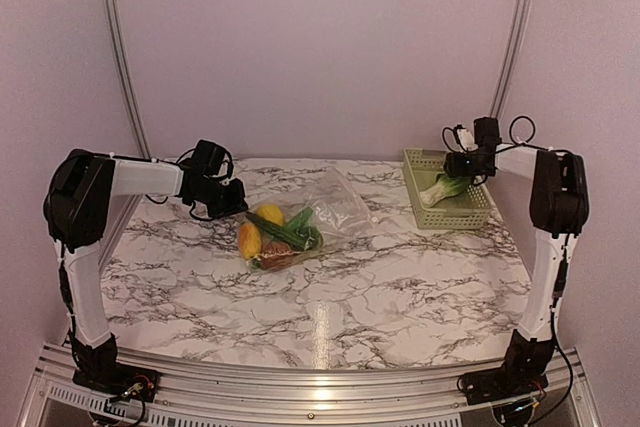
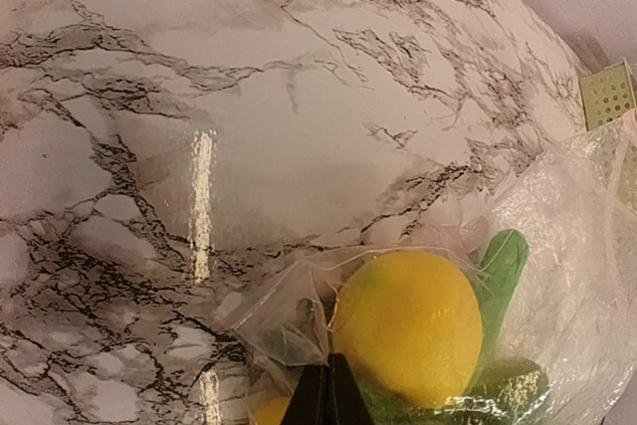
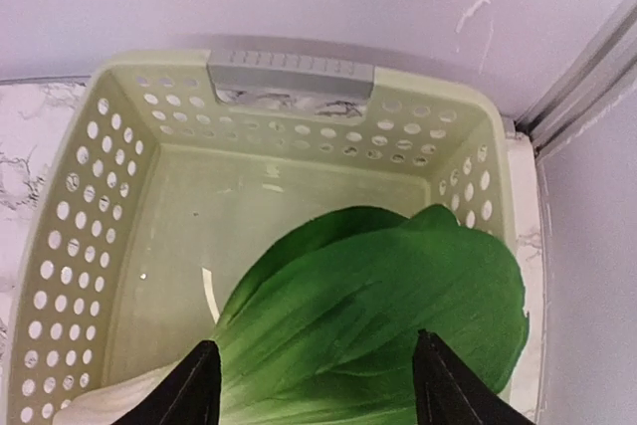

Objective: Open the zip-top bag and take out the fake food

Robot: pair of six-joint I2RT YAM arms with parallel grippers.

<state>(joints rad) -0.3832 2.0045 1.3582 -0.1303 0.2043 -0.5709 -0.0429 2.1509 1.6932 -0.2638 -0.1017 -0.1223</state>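
Observation:
The zip-top bag (image 1: 340,202) lies crinkled at the middle back of the table. It holds a yellow lemon (image 1: 268,213), a yellow-orange piece (image 1: 249,239), a brown piece (image 1: 277,250) and a long green pod (image 1: 285,230). My left gripper (image 1: 238,207) is at the bag's left end. In the left wrist view its jaws (image 2: 328,390) are shut on a corner of the bag (image 2: 279,325), right beside the lemon (image 2: 408,325). My right gripper (image 1: 462,169) hangs over the green basket (image 1: 470,215). Its jaws (image 3: 323,385) are wide open, either side of the leafy green (image 3: 368,286) in the basket (image 3: 119,196).
The basket stands at the back right corner against the wall. A metal frame post (image 1: 512,37) rises behind it and another (image 1: 120,47) at the back left. The marble tabletop (image 1: 330,297) spreads in front of the bag.

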